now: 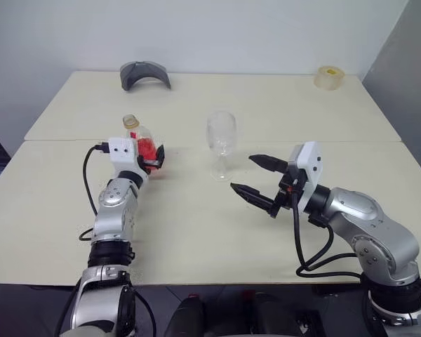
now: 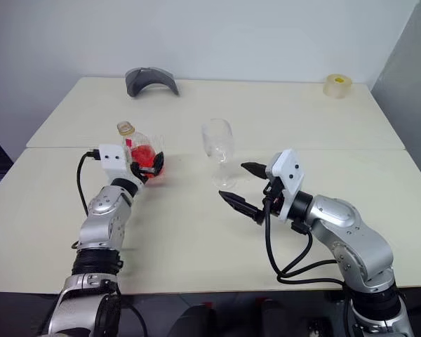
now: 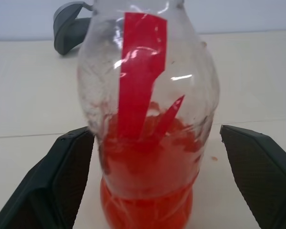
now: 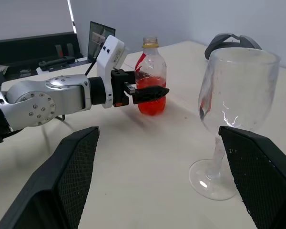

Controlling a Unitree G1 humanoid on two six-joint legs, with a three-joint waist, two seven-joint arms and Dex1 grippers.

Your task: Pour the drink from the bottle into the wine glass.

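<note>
The bottle [image 1: 142, 142] stands upright on the left part of the table, clear plastic with a red label strip, a yellow top and the red drink [image 3: 148, 191] filling its lower part. My left gripper [image 1: 149, 153] is open around the bottle's lower body, with a finger [image 3: 62, 176] on each side and a gap showing beside the other finger [image 3: 257, 171]. The wine glass [image 1: 221, 137] stands upright near the table's middle, clear with no liquid in it. My right gripper [image 1: 242, 173] hovers open just right of and in front of the glass, holding nothing.
A grey curved object [image 1: 144, 74] lies at the back left of the cream table [image 1: 196, 225]. A roll of tape [image 1: 329, 77] sits at the back right corner. A seam runs across the table behind the bottle and glass.
</note>
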